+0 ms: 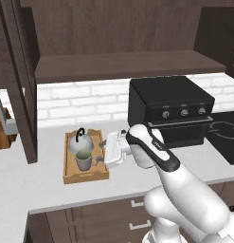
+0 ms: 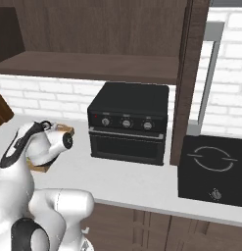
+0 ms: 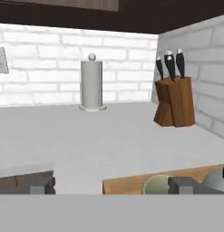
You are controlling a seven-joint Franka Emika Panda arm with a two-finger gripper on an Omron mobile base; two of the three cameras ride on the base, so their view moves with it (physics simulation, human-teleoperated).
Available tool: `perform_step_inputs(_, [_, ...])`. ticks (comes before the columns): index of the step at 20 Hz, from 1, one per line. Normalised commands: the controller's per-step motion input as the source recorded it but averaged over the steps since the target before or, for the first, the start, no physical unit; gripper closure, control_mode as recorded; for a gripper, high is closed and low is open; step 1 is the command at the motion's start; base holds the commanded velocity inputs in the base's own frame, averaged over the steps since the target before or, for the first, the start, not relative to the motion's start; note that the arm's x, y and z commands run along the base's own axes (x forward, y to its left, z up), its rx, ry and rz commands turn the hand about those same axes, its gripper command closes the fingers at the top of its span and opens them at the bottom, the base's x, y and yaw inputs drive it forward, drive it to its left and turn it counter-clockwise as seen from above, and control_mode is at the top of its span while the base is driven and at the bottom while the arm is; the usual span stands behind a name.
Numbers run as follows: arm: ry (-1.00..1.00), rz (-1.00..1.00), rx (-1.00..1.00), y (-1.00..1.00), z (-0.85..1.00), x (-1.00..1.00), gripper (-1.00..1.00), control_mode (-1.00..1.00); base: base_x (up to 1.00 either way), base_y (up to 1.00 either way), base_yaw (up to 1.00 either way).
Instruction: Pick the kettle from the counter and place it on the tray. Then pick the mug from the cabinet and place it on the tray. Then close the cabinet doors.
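wooden tray (image 1: pixel 71 176) on the counter (image 1: pixel 23 185) already holds kettle (image 1: pixel 81 141) and mug (image 1: pixel 84 160) | our gripper (image 1: pixel 103 151) sits just right of the mug, fingers apart, empty | cabinet doors (image 1: pixel 23 85) up and left, long axis vertical, we'd swing them shut next

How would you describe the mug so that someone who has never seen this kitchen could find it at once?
Start at the black oven on the white counter and look to its left, where a shallow wooden tray lies. Two things sit in it: the mug is the nearer one, an open grey-beige cylinder with a pale inside, in front of the domed silvery kettle with its black arched handle.
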Motion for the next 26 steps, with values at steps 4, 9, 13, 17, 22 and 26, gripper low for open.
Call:
perform_step_inputs(4, [0.09,-0.09,-0.05,-0.23,0.79,-0.21,-1.0,-1.0,0.0,0.0,0.0])
perform_step_inputs(9, [0.09,-0.13,-0.05,-0.32,0.64,-0.13,-1.0,-1.0,0.0,0.0,0.0])
perform_step_inputs(13, [0.09,-0.16,-0.06,-0.56,0.51,-0.09,-1.0,-1.0,0.0,0.0,0.0])
perform_step_inputs(17, [0.03,-0.16,-0.01,-0.72,0.23,-0.2,-1.0,-1.0,0.0,0.0,0.0])
perform_step_inputs(22, [-0.05,-0.16,0.01,-0.79,-0.14,-0.52,-1.0,-1.0,0.0,0.0,0.0])
perform_step_inputs(26, [-0.08,-0.14,0.07,-0.95,-0.09,-0.4,-1.0,-1.0,0.0,0.0,0.0])
